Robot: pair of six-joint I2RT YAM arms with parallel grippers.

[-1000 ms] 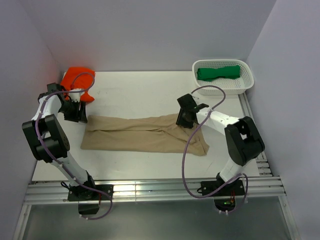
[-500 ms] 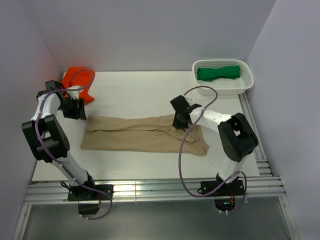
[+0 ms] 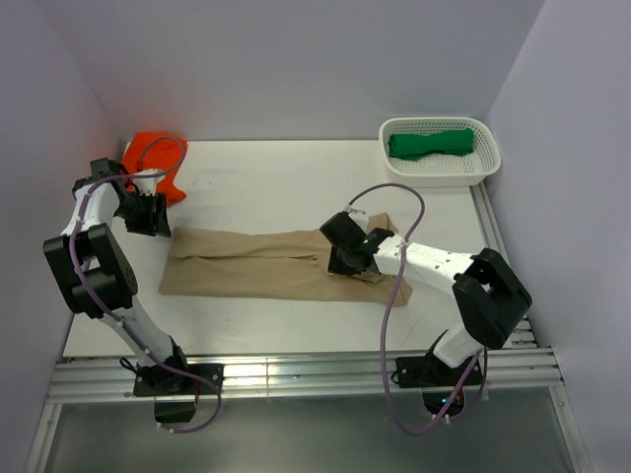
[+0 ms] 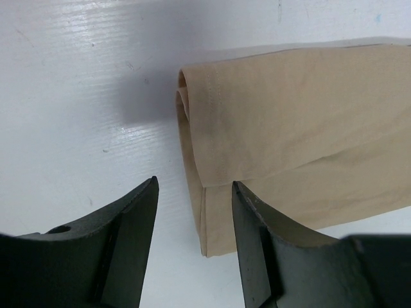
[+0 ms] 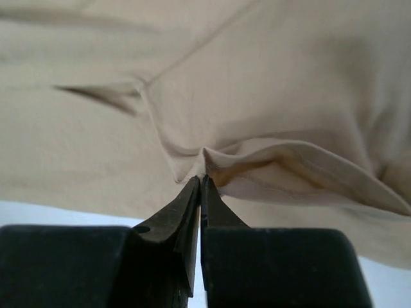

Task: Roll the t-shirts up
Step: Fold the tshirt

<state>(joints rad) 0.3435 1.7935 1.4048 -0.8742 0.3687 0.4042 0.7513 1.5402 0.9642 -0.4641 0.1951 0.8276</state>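
The tan t-shirt point(image 3: 246, 264) lies folded into a long strip across the table's middle. My right gripper point(image 3: 340, 258) is shut on a pinched fold of its hem point(image 5: 257, 163), and the shirt's right end still lies out to the right. In the right wrist view the jaws point(image 5: 202, 178) meet on the cloth. My left gripper point(image 3: 150, 223) hangs open just left of the strip's left end point(image 4: 199, 192), with nothing between its fingers point(image 4: 253, 218). An orange t-shirt point(image 3: 158, 158) lies crumpled at the back left. A green t-shirt point(image 3: 429, 143) lies in the basket.
The white perforated basket point(image 3: 439, 179) stands at the back right corner. Grey walls close in the table on three sides. A metal rail point(image 3: 296, 374) runs along the near edge by the arm bases. My right arm's cable point(image 3: 394, 296) loops above the shirt.
My right gripper has shut on the tan shirt's right end, but the strip still reaches about as far to the right. The left gripper has barely shifted.
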